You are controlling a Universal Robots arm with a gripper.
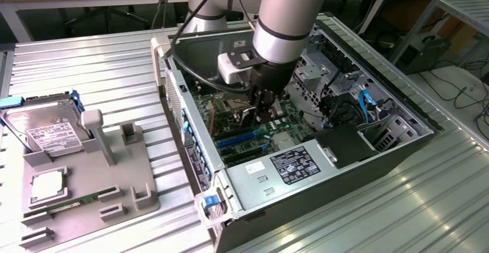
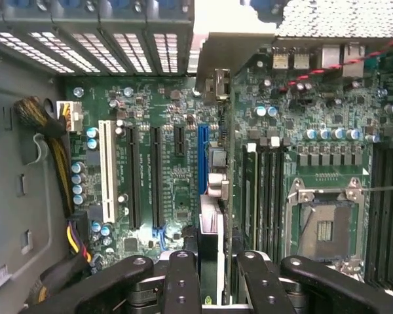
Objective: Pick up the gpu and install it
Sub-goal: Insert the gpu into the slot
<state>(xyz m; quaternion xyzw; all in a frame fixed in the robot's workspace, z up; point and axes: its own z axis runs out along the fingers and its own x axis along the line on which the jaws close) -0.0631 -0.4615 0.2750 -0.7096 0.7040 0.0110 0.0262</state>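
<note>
The tool (image 2: pixel 209 275) grips the gpu (image 2: pixel 211 239) edge-on between its fingers, holding it inside the open computer case (image 1: pixel 397 144), its long axis in line with the blue slot (image 2: pixel 202 160) directly beneath on the motherboard (image 2: pixel 164 98).

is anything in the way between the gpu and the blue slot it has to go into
Nothing visible blocks it. The gripper holds the gpu edge-on between its fingers, directly above the blue slot on the motherboard, and the stretch of slot that shows past the card is bare.
</note>
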